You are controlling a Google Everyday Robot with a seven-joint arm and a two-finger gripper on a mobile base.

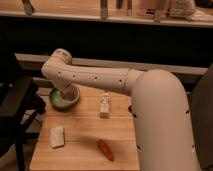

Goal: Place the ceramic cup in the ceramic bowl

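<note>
The light-green ceramic bowl stands at the back left corner of the wooden table. My white arm reaches across from the right and bends down over it. The gripper hangs at the arm's end, up above the bowl, largely hidden by the wrist. The pale ceramic cup shows as a tan round shape right at the gripper's tip, seen against the bowl. The gripper is shut and the cup appears held in it.
A small white bottle-like object stands upright mid-table, right of the bowl. A pale rectangular block lies near the front left. An orange-red elongated item lies near the front edge. A dark chair stands left of the table.
</note>
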